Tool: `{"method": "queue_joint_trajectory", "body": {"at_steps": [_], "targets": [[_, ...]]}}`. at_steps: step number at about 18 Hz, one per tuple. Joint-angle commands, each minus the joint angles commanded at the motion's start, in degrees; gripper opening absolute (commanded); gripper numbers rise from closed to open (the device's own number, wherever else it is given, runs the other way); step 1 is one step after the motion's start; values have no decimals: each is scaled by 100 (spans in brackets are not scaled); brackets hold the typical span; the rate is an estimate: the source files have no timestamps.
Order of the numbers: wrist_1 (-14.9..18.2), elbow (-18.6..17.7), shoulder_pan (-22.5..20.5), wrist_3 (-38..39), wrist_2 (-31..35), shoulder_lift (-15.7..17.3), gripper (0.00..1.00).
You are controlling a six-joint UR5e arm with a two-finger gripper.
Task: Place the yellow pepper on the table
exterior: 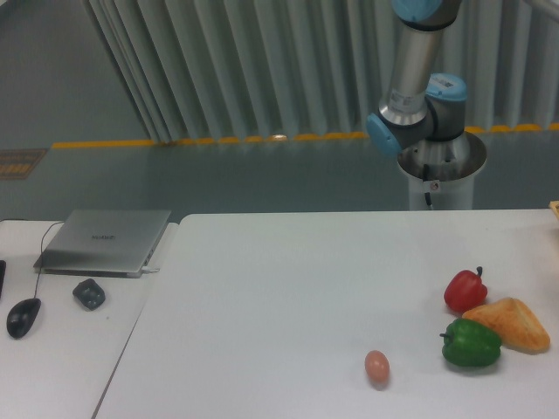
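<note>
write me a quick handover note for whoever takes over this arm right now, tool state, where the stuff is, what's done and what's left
Tool: out of frame; only the arm's base and lower joints show behind the table, so its state is unknown.
Yellow pepper: not visible anywhere in this view; whether it is with the tool above the frame cannot be confirmed.
On the table, right side: red pepper, green pepper, orange-tan bread-like wedge touching both, and an egg apart to their left.
Done: no yellow pepper on the table yet.
Left: locate the pepper, then set it on a bare part of the table.
</note>
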State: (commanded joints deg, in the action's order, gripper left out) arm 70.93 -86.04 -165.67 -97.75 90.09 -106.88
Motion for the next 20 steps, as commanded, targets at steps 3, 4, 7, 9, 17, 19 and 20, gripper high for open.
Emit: {"method": "queue_joint_trajectory", "body": {"at_steps": [3,4,7,9,17,19,20], "targets": [[-9,-53,-149,422,17,-26,100],[-35,-88,-219,458,18,-44,100],[-88,-158,-439,520,9,-70,100],[-88,-185,-518,895,0,-88,100],[-325,-404,-843,3261,-658,-88,100],[-448,-518,-949,3428,-826,-114,100],[-553,-588,-1019,3560,-887,-149,100]]}}
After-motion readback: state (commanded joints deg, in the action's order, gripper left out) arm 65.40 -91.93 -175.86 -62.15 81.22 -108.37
